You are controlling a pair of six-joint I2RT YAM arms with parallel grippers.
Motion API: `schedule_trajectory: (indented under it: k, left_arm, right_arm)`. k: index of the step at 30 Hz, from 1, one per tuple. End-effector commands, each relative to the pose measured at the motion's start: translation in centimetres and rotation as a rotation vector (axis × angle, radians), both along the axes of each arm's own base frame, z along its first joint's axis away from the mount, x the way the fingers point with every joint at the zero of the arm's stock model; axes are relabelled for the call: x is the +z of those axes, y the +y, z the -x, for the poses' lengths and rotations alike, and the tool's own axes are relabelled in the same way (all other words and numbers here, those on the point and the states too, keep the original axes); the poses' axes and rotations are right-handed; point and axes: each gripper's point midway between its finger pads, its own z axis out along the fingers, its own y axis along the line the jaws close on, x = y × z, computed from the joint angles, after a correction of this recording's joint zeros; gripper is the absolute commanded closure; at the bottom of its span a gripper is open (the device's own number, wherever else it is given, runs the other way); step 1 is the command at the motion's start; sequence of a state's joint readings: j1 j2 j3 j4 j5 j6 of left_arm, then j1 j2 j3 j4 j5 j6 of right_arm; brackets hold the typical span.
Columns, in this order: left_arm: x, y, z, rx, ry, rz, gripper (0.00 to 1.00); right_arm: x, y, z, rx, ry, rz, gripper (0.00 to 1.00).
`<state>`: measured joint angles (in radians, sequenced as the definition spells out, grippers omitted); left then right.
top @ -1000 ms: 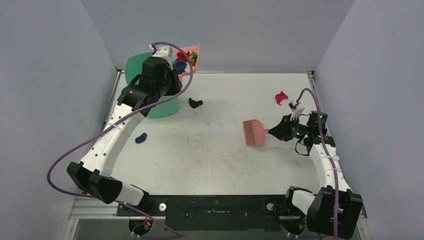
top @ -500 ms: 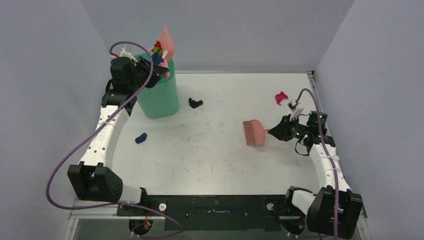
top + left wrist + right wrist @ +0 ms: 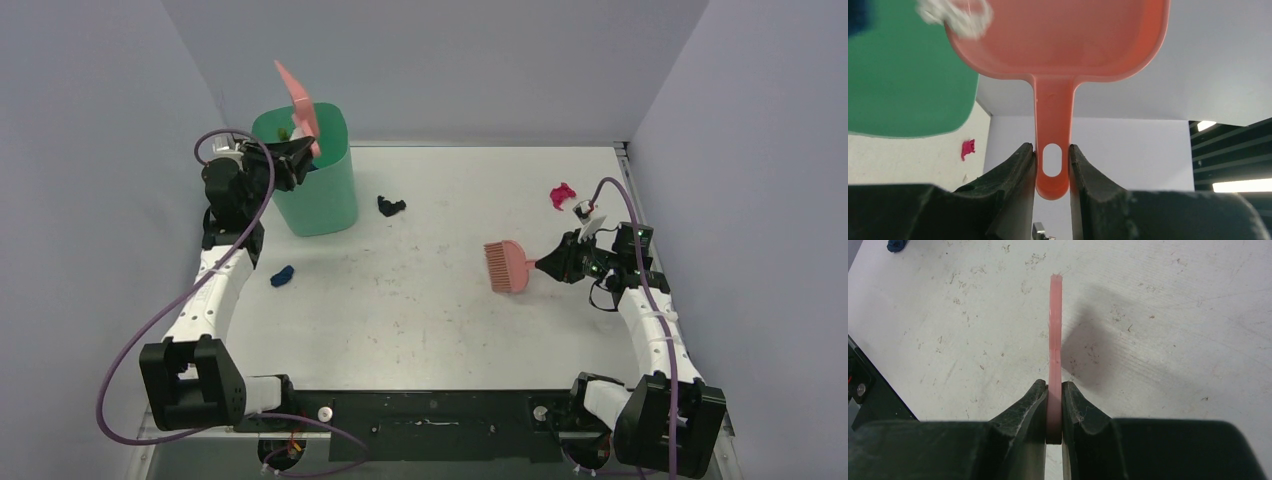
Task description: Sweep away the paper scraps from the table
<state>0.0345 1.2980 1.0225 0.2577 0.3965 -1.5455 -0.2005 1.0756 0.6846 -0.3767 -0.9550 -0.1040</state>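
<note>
We have the left tool (image 3: 1052, 150) clamped on the dustpan (image 3: 1058, 40) handle, one finger on each side of the hang hole. The dustpan is held up in the air, tipped steeply over the rim of the green bin (image 3: 320, 190). The bin stands on the table (image 3: 420, 330) at the far left corner. In the left wrist view a white scrap (image 3: 955, 17) sits at the pan's left edge, blurred. There is also a dark blue blur in that view's top left corner; we can't tell what it is.

The right tool (image 3: 1054, 387) is closed on the brush (image 3: 1055, 330) handle, which that wrist view shows edge-on. From the top view the brush head lies right of table centre, bristles pointing left. We can't tell whether the bristles touch the table.

Three scraps are loose on the table:
- The black scrap (image 3: 391, 206) is just right of the bin.
- The blue scrap (image 3: 282, 276) is at the left side, beside the left arm (image 3: 215, 290) and nearer us than the bin.
- The magenta scrap (image 3: 563, 195) is at the far right, beyond the right tool.

All three lie well apart from the brush head. The table surface is white and scuffed, with small specks in the right wrist view.
</note>
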Motion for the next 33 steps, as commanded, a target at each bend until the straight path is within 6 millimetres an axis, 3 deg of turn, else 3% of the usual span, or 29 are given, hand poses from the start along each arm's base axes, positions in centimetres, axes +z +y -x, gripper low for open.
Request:
schedule_trajectory:
  k: [1,10,15,19,22,27,33]
  left_arm:
    - [6.8,0.8,1.9,0.001,-0.206,0.106,1.00]
    - [6.6,0.7,1.9,-0.016,-0.208,0.107,1.00]
    - [7.5,0.4,2.4,-0.019,-0.242,-0.034,1.00]
    - [9.6,-1.2,3.9,-0.039,-0.322,-0.242,1.00]
    - [9.9,-4.5,5.7,-0.095,-0.361,-0.396,1.00]
    - [5.3,-12.1,8.8,-0.190,-0.356,-0.871,1.00]
    - [-4.8,-17.1,12.3,-0.480,-0.268,-1.212,1.00]
  right_arm:
    - [2.6,0.4,-1.1,0.047,-0.112,0.013,0.95]
    - [2.6,0.4,-1.0,0.049,-0.111,0.016,0.95]
    - [2.6,0.4,-1.1,0.047,-0.111,0.019,0.95]
    - [2.4,0.2,-1.3,0.035,-0.107,0.028,0.95]
    - [2.3,0.0,-1.4,0.027,-0.105,0.034,0.95]
    - [2.6,-0.2,-1.5,0.023,-0.113,0.036,0.95]
    - [4.0,-3.1,-2.5,-0.071,-0.098,0.051,0.95]
